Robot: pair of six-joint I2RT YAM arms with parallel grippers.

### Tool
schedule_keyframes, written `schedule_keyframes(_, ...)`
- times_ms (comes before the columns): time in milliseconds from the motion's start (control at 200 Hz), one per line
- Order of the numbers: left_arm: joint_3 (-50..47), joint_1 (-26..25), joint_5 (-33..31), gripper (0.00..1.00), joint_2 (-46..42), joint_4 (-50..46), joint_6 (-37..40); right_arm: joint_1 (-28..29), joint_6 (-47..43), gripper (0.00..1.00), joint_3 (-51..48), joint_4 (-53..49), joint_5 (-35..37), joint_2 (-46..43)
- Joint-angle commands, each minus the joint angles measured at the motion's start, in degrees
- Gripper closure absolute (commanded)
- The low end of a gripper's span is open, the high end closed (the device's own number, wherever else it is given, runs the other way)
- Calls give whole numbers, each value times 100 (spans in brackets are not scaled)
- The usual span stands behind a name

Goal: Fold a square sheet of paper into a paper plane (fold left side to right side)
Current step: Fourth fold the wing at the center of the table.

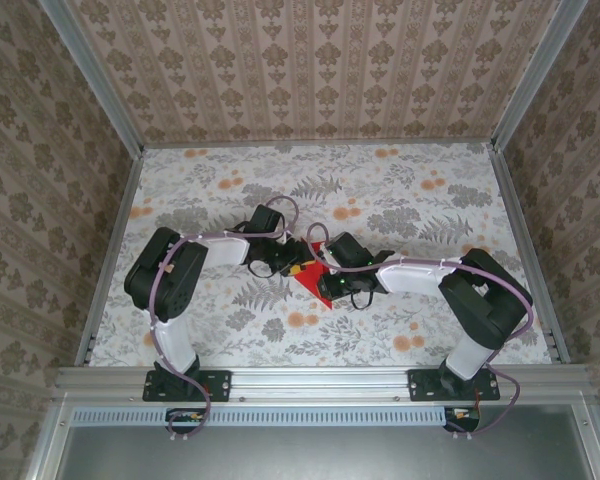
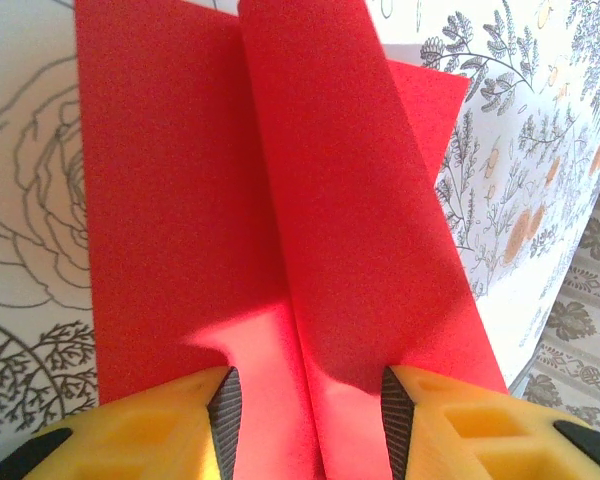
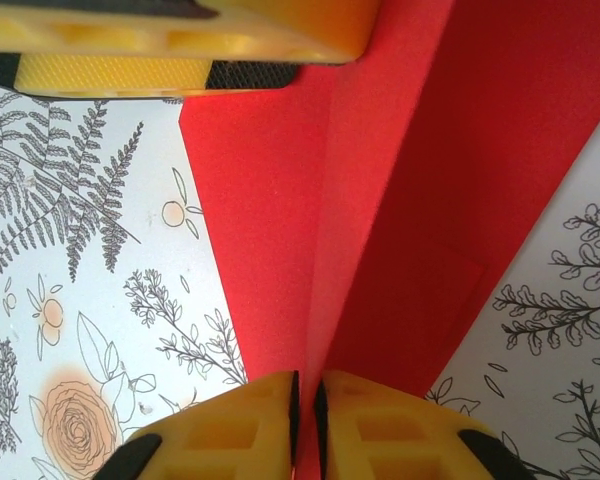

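The square sheet of paper (image 1: 308, 273) lies at the middle of the floral table (image 1: 430, 190), a small patch of red. The two arm ends meet over it and hide most of it, so its outline cannot be made out from above.

In the left wrist view the sheet (image 2: 280, 200) runs from the bottom to the top edge of the frame. It has one flat panel on the left and a raised flap in the middle, with a pointed corner showing at the upper right. Its top is cut off by the frame. The left gripper (image 2: 305, 405) sits at the bottom centre with its jaws well apart and the fold line running up between them. Whether either pad presses the paper cannot be told. From above, the left gripper (image 1: 290, 262) is just upper left of the red patch.

In the right wrist view the sheet (image 3: 400, 200) rises as a ridge from the bottom centre to the top right. The right gripper (image 3: 306, 385) has its jaws almost together, opening around the foot of that ridge, with only a thin dark slit between them. From above, it (image 1: 332, 284) sits just lower right of the red patch. The left gripper's yellow fingers (image 3: 180, 35) cross the top left, cut off by the frame, at the paper's far edge.
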Motion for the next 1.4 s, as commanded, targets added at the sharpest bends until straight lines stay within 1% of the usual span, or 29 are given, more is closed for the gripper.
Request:
schedule_keyframes(0, 87, -32, -85, 56, 197, -256, -11, -69, 87, 80, -14, 33, -244, -112)
schedule_keyframes(165, 75, -32, -103, 56, 204, -278, -2, -266, 138, 66, -13, -4, -503, -564)
schedule_keyframes(275, 82, -32, -111, 56, 198, -300, -7, -586, 243, 57, -53, 78, -946, -778)
schedule_keyframes(335, 91, -32, -103, 56, 198, -297, -2, -782, 331, 55, -50, 163, -1235, -786)
schedule_keyframes(425, 88, -32, -103, 56, 198, -300, 6, -984, 488, 55, -27, 292, -1481, -675)
schedule_keyframes(625, 105, -31, -103, 56, 182, -329, 17, -1054, 789, 61, 92, 694, -1919, -210)
schedule_keyframes(845, 116, -23, -96, 56, 163, -355, 32, -1011, 919, 66, 99, 927, -2041, 105)
schedule_keyframes(1040, 112, -23, -103, 56, 155, -386, 46, -975, 910, 76, 154, 912, -2049, 275)
schedule_keyframes(1205, 120, -14, -103, 56, 159, -407, 59, -977, 850, 89, 162, 792, -1947, 295)
schedule_keyframes(1395, 127, -14, -112, 56, 154, -434, 72, -991, 692, 93, 176, 453, -1634, 270)
